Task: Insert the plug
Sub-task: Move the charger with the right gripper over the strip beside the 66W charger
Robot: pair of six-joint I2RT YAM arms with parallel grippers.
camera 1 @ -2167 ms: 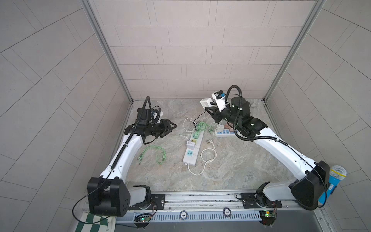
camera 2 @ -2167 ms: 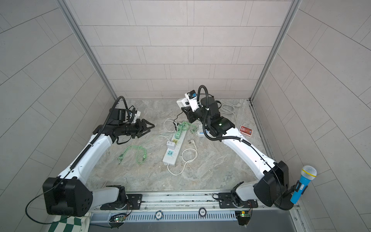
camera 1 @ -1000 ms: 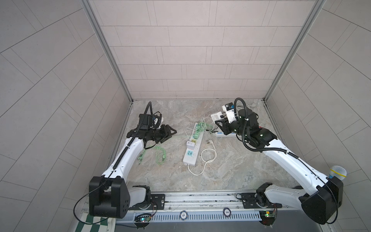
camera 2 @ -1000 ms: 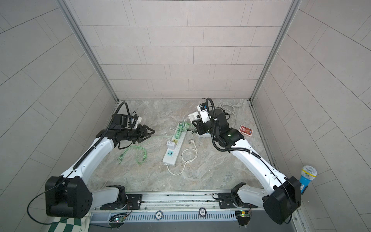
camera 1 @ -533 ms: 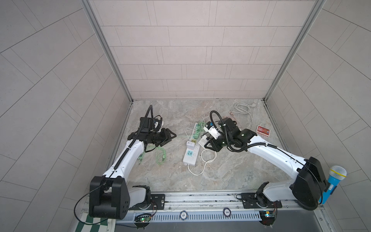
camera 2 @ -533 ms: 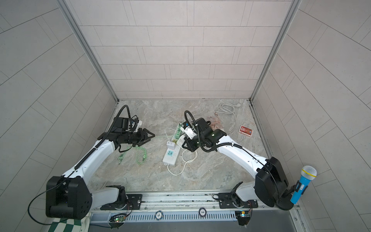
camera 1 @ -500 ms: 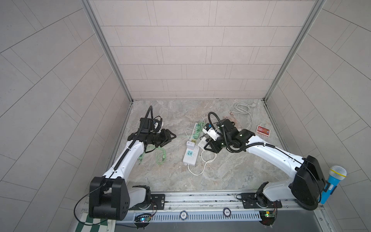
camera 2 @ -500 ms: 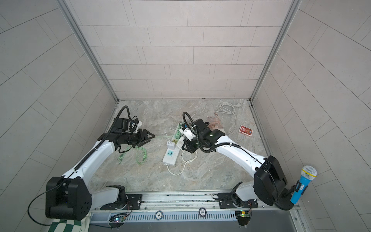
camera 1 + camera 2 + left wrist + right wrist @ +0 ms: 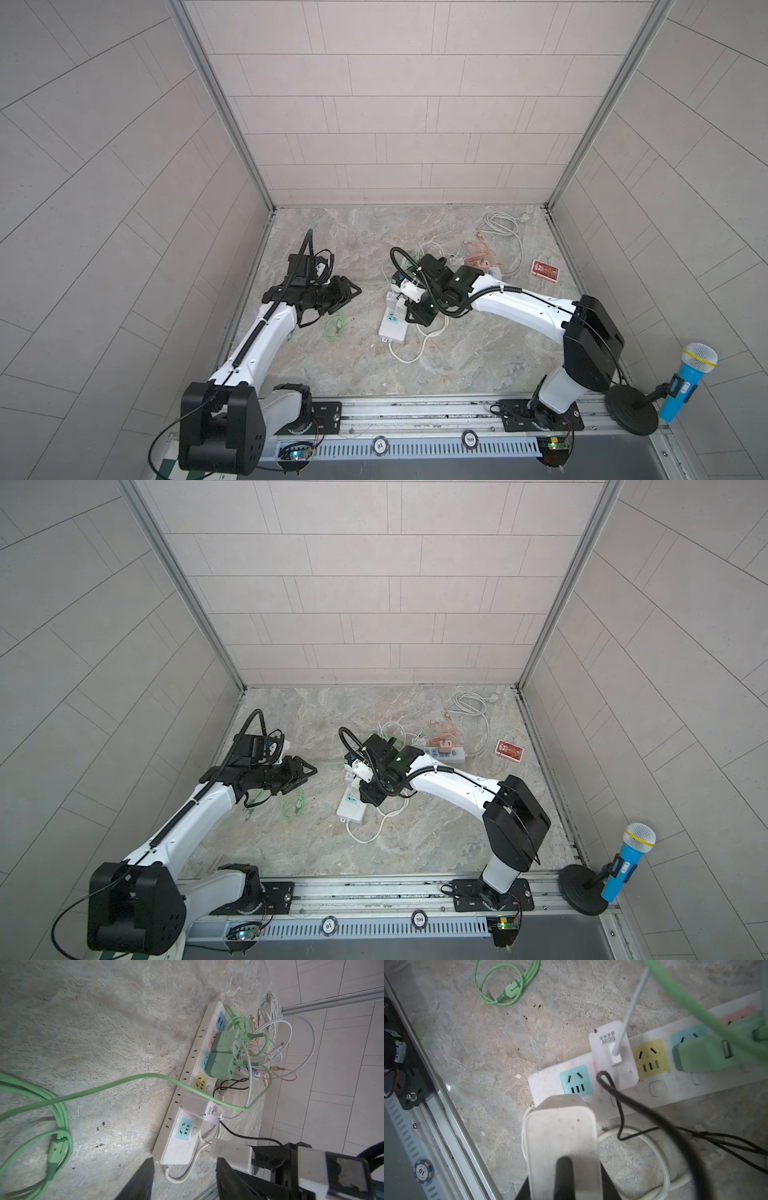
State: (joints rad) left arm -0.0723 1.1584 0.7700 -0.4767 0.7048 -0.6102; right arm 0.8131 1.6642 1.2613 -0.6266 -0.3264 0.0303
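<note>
Right wrist view: looking down on a white charger plug [image 9: 562, 1142], pinched across its flat sides in the right claw [image 9: 564, 1188], held just short of the blue socket [image 9: 576, 1081] at the near end of the white power strip [image 9: 675, 1093]. Not yet seated. Prongs hidden here, but seen in the left wrist view pointing toward that end of the strip.

Probably light, rigid and smooth-shelled, so apt to slip or twist when pushed. Best held across the broad faces, back from the prongs, with slack left in the black cable [image 9: 618, 1109] trailing beside it. Likely to want a straight, firm press, at some risk of sliding the light strip over the bench [image 9: 488, 1043].

On the right, closed narrowly on the plug. On the left, left claw [image 9: 351, 291] moderately parted, gripping nothing and touching nothing, hovering well apart from the strip and near the coiled green cable [image 9: 332, 328].
</note>
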